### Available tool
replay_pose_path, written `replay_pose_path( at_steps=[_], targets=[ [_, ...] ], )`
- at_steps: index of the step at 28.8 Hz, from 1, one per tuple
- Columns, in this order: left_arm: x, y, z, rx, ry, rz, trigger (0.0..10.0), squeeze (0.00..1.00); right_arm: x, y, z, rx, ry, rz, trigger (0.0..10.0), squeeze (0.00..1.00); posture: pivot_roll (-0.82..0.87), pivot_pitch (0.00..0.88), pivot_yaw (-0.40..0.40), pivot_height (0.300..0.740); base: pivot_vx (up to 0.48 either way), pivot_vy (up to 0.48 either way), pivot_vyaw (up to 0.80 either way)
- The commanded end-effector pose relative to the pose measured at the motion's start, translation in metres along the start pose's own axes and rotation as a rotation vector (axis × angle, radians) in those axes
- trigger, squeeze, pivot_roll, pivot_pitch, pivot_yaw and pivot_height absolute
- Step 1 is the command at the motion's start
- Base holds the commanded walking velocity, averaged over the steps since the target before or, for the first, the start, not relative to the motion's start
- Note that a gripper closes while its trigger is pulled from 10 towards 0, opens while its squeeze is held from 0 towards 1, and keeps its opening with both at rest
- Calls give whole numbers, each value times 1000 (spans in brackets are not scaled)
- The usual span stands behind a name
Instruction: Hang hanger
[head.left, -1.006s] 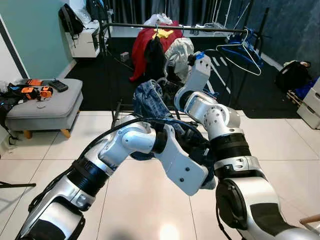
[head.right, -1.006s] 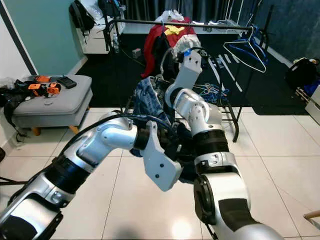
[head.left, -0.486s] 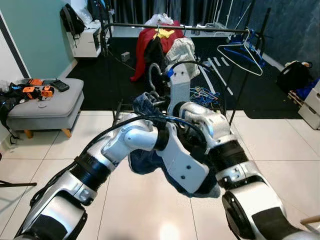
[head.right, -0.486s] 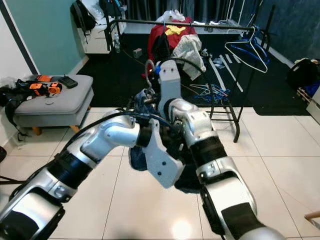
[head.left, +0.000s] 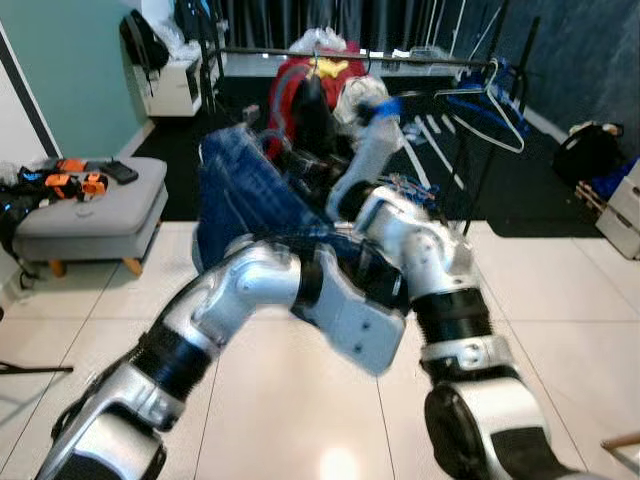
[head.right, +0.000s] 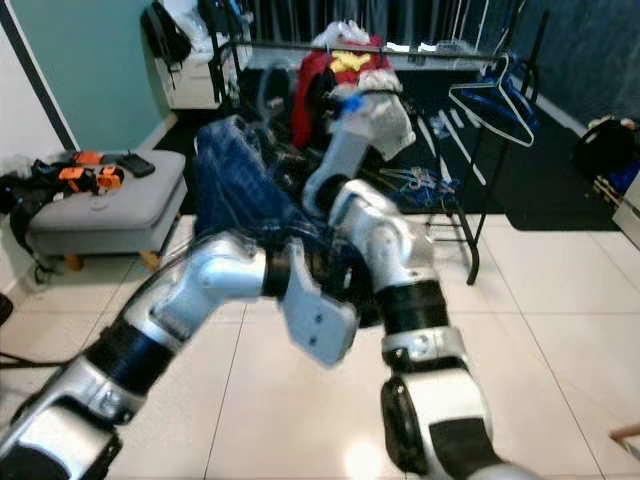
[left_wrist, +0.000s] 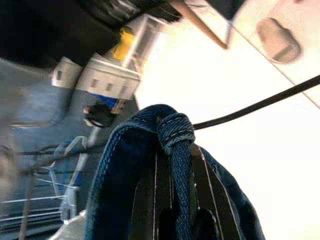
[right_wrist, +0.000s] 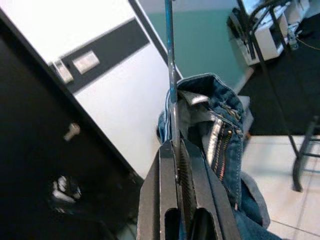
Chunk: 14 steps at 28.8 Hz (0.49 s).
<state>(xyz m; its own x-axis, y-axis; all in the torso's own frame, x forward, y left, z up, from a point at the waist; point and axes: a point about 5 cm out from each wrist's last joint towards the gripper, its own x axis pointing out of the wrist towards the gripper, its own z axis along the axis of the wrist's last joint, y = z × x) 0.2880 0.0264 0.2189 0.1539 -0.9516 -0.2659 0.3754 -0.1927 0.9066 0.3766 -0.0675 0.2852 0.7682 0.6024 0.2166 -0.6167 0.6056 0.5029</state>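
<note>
Looking at this one, the jeans (head.left: 240, 195) are held up in front of the robot, just short of the clothes rail (head.left: 330, 55), and they're riding on a thin blue hanger (right_wrist: 169, 60) whose wire runs straight up out of the right hand (right_wrist: 176, 150). That hand is closed tight on the wire, fingers pinched together around it. The left hand (left_wrist: 172, 165) is clamped on a folded denim edge, with the seam bunched right at its tips.

My guess on handling: denim is heavy and floppy, so the weight will swing and drag the hanger off level, while the wire itself is light, stiff and kind of slick. Pinching it near the neck like that seems the right spot, since it leaves the hook free. The left hand on the fabric should only steady the load, not pull.

Room-wise, the rail already carries a red garment (head.left: 290, 95) and a pale one (head.left: 360, 95) around the middle, and empty blue hangers (head.left: 485, 100) dangle toward the right end. The open bit of bar between those clothes and the empty hangers looks like the easiest slot. The grey ottoman (head.left: 95, 215) sits well off to the left, so it's no worry. The rack's legs (head.right: 470, 235) and the cables on the dark carpet near them could snag the hanging denim.
</note>
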Motion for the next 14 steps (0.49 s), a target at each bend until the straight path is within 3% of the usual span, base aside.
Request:
replay_pose_path(
  at_steps=[1, 5, 8, 12, 14],
  targets=[
    [6, -4, 12, 12, -65, -24, 10000, 0, 4, 14, 12, -1, -55, 79, 10000, 0, -114, 0, -14, 740, 0, 0, 0],
    [-6, -9, 2, -48, -26, 19, 10000, 0, -2, 12, 5, -98, 22, 115, 10000, 0, -117, 0, -14, 740, 0, 0, 0],
    [-6, -9, 2, -48, -26, 19, 10000, 0, -2, 12, 5, -98, 22, 115, 10000, 0, -117, 0, -14, 740, 0, 0, 0],
    [-25, -4, -9, -108, 31, 95, 10000, 0, -12, 11, 0, -174, 92, 186, 10000, 0, -115, 0, -14, 740, 0, 0, 0],
    [-25, -4, -9, -108, 31, 95, 10000, 0, -12, 11, 0, -174, 92, 186, 10000, 0, -115, 0, -14, 740, 0, 0, 0]
  ],
)
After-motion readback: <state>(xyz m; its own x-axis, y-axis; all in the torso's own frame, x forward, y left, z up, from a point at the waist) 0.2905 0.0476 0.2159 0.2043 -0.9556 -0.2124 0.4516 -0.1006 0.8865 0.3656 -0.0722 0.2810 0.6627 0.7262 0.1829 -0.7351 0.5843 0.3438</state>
